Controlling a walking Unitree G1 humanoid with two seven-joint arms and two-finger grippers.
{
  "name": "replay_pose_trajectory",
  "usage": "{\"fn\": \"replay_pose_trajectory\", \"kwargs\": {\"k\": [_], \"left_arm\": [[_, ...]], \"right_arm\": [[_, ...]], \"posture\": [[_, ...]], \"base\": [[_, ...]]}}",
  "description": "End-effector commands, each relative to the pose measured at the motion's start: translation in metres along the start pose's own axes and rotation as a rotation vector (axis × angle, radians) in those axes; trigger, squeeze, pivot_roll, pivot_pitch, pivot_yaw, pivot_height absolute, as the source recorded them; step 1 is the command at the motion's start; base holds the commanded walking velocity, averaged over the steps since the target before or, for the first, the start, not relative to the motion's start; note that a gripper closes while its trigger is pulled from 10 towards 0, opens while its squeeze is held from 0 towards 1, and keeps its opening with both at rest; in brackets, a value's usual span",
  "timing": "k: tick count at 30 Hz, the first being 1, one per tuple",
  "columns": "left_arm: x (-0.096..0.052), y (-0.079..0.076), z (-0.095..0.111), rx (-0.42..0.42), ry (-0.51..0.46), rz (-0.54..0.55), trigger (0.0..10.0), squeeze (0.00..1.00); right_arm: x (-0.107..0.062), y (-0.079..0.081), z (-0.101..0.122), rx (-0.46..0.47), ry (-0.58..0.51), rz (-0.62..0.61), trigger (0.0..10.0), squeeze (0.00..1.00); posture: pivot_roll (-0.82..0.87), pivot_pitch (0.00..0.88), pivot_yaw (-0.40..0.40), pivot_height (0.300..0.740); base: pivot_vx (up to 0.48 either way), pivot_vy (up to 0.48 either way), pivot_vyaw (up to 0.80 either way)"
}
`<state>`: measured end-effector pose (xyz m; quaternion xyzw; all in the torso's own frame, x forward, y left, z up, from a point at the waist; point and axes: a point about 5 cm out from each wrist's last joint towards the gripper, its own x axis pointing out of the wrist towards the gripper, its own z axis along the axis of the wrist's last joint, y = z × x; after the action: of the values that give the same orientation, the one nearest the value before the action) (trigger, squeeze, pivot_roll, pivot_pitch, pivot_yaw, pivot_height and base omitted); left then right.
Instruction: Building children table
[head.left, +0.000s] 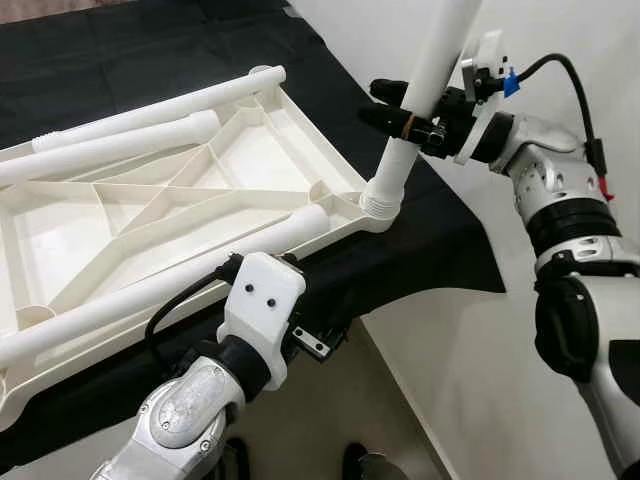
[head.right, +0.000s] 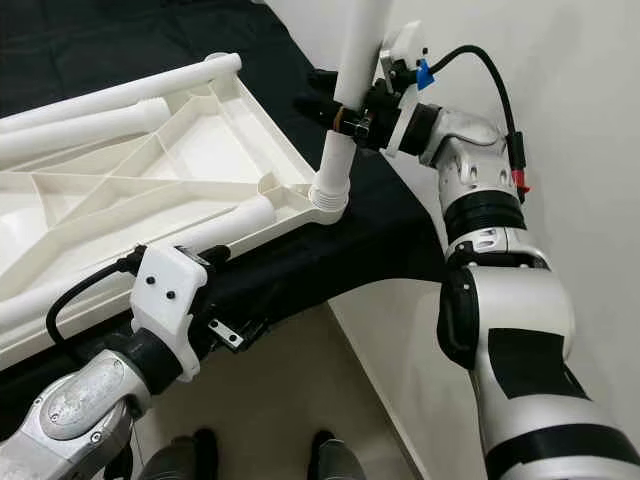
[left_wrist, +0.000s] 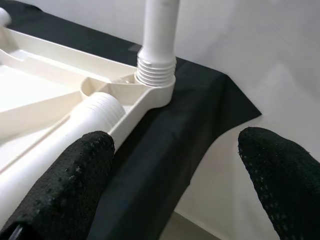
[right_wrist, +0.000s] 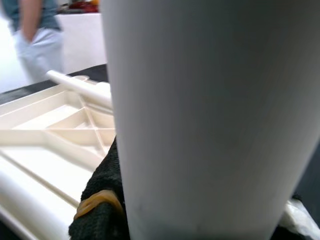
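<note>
The white table top lies upside down on a black cloth. One white leg stands upright in the near right corner socket, its threaded end seated there. My right gripper is shut on this leg a little above the socket; its black finger presses the leg. My left gripper is open at the top's front edge, just short of the socket. One of its fingers is beside a loose leg lying along that edge.
Two more loose legs lie along the far side of the top. The black cloth ends at a corner just right of the socket, with a pale wall beyond. A person stands far behind.
</note>
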<state>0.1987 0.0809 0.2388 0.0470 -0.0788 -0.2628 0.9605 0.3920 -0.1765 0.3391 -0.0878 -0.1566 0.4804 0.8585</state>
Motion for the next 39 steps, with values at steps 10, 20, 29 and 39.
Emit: {"fn": "replay_pose_trajectory", "kwargs": {"k": [10,20,29,39], "left_arm": [[0.001,0.005,0.000,0.029,-0.008,0.016,10.0,0.00],[0.002,0.011,0.002,0.048,-0.016,0.033,10.0,0.00],[0.004,0.013,0.002,0.058,-0.019,0.040,10.0,0.00],[0.007,0.022,0.003,0.084,-0.029,0.065,10.0,0.00]], "right_arm": [[-0.009,0.001,-0.037,0.069,0.131,-0.130,10.0,0.00],[0.001,0.000,-0.047,0.110,0.177,-0.322,10.0,0.00],[0.005,-0.001,-0.046,0.112,0.152,-0.410,10.0,0.00],[0.004,0.003,-0.045,0.105,0.118,-0.576,10.0,0.00]], "posture": [[0.11,0.309,-0.080,0.740],[0.11,0.307,-0.081,0.740],[0.10,0.311,-0.085,0.740],[0.09,0.315,-0.077,0.740]], "base": [[0.000,0.000,0.00],[0.000,0.000,0.00],[0.000,0.000,0.00],[0.000,0.000,0.00]]}}
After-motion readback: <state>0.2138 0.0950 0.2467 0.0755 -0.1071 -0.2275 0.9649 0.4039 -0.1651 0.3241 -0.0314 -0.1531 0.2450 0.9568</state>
